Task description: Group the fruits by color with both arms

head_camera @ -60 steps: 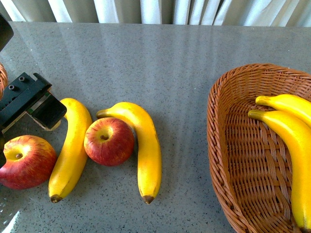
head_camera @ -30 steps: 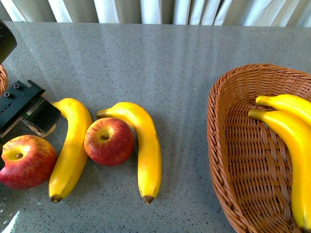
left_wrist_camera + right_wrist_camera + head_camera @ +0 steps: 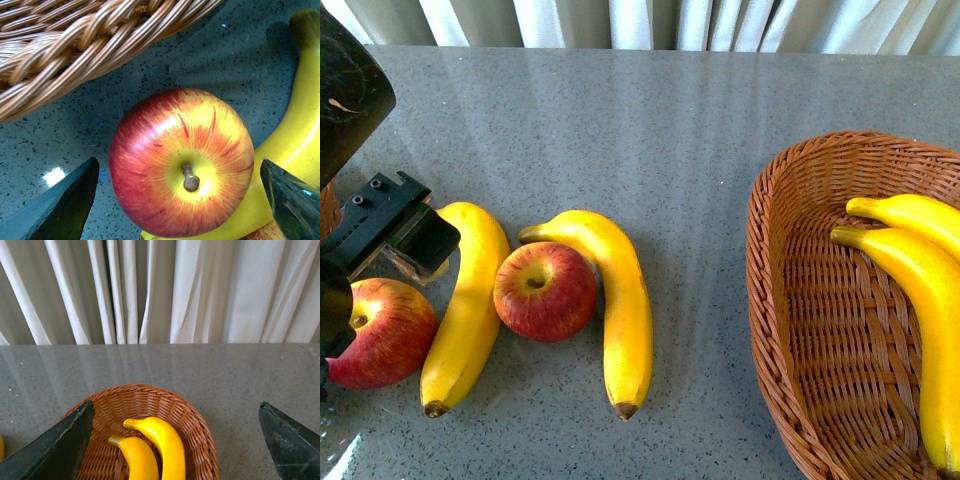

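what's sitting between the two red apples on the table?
One glossy yellow curved banana lies between the left red apple and the middle red apple, apparently touching the middle one. The front view shows it.

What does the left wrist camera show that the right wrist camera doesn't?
Only left wrist: a round red apple with yellow streaks between the left fingers, beside a yellow banana, near a woven basket rim. Only right wrist: white curtains and two yellow bananas in a brown wicker basket. Both: grey speckled tabletop and open dark fingers.
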Motion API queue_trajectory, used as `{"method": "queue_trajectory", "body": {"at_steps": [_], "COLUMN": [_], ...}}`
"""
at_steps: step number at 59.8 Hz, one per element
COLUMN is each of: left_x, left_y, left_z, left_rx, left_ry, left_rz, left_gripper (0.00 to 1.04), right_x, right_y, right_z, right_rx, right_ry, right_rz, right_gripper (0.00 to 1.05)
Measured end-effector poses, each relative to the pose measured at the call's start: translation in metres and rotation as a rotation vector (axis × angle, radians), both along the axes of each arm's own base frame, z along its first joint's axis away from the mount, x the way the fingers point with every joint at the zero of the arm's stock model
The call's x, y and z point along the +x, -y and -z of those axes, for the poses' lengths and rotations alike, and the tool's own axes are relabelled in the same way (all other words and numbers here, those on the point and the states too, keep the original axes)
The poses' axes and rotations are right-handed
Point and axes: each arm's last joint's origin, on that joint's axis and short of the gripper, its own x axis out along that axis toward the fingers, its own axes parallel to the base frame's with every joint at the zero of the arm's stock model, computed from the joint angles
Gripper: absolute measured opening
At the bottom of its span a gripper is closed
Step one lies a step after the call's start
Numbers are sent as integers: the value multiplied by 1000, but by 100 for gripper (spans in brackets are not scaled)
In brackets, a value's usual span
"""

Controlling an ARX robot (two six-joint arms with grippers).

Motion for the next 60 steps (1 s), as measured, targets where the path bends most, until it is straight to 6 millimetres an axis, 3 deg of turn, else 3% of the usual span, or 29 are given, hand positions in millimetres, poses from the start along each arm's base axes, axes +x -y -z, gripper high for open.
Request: {"method": "queue_trajectory", "body": {"at_steps": [44, 53, 60], "left_x": [6, 7, 10], "left_y": [-3, -3, -1], "left_z": [6, 8, 8], "left_rx": [8, 15, 17], "left_ry": [-14, -24, -21], "left_rz": [-13, -2, 9], "left_gripper": [95, 77, 72], "right_x": [0, 0, 0], "right_y": [0, 0, 0], "right_z": [0, 0, 0], "right_rx": [0, 0, 0], "right_ry": [0, 0, 0], "right_rz": [0, 0, 0], "right_gripper": [96, 96, 96]}}
